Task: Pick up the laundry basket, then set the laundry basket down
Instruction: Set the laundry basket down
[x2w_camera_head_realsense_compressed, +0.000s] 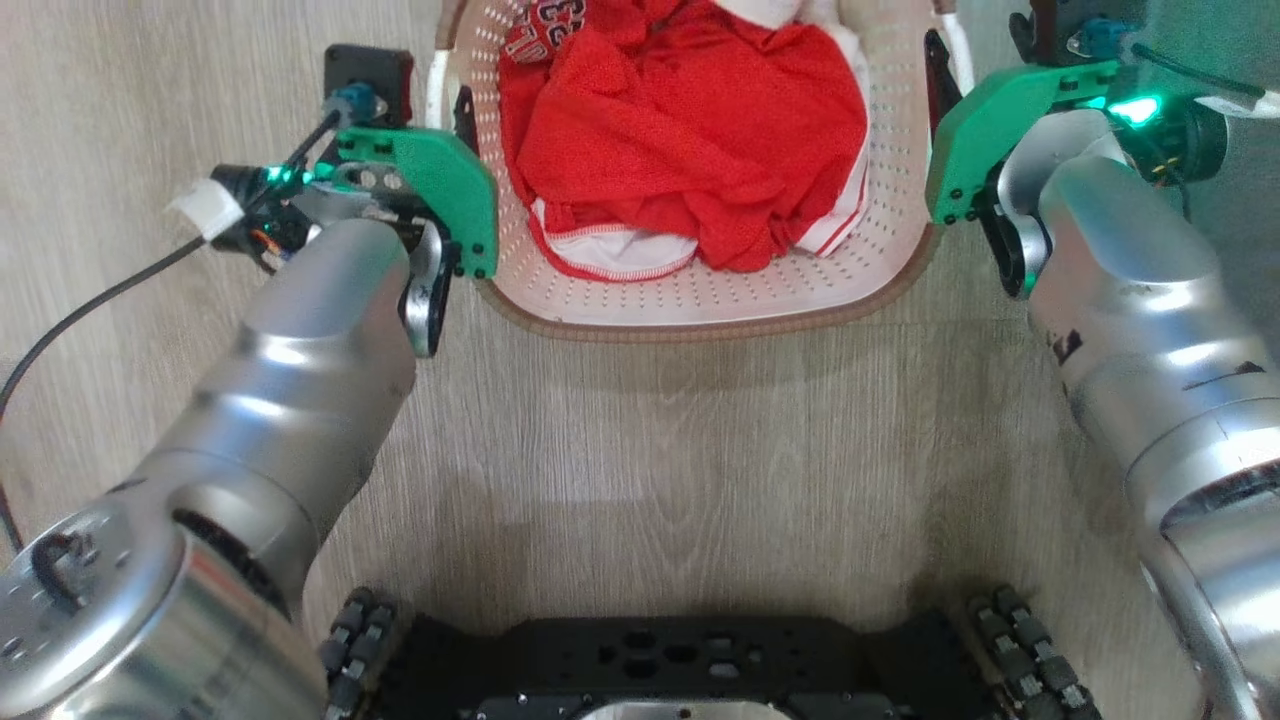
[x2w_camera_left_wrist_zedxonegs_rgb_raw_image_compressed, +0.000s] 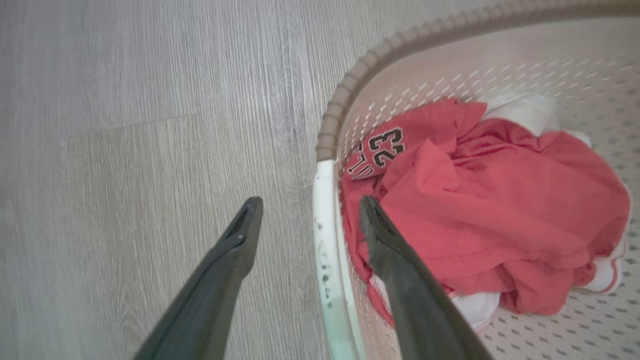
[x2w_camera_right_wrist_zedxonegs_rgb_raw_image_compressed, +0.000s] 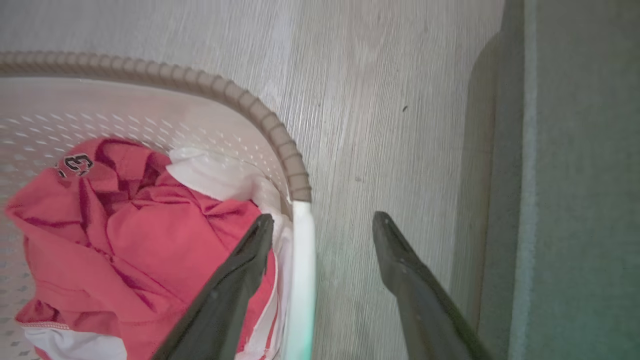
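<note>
The laundry basket (x2w_camera_head_realsense_compressed: 700, 305) stands on the wood floor ahead of me, cream-white and perforated with a brown woven rim, holding red and white clothes (x2w_camera_head_realsense_compressed: 690, 130). My left gripper (x2w_camera_left_wrist_zedxonegs_rgb_raw_image_compressed: 307, 205) is open and straddles the basket's white left handle (x2w_camera_left_wrist_zedxonegs_rgb_raw_image_compressed: 325, 240), one finger outside and one inside above the red jersey (x2w_camera_left_wrist_zedxonegs_rgb_raw_image_compressed: 480, 200). Over the white right handle (x2w_camera_right_wrist_zedxonegs_rgb_raw_image_compressed: 302, 260), my right gripper (x2w_camera_right_wrist_zedxonegs_rgb_raw_image_compressed: 322, 220) is open the same way, its inner finger over the clothes. In the head view the green wrist mounts of the left arm (x2w_camera_head_realsense_compressed: 440, 190) and right arm (x2w_camera_head_realsense_compressed: 985, 130) flank the basket.
A grey-green wall or furniture edge (x2w_camera_right_wrist_zedxonegs_rgb_raw_image_compressed: 575, 200) runs close along the outer side of my right gripper. My dark wheeled base (x2w_camera_head_realsense_compressed: 680, 660) lies at the bottom of the head view. A black cable (x2w_camera_head_realsense_compressed: 90, 300) trails across the floor at left.
</note>
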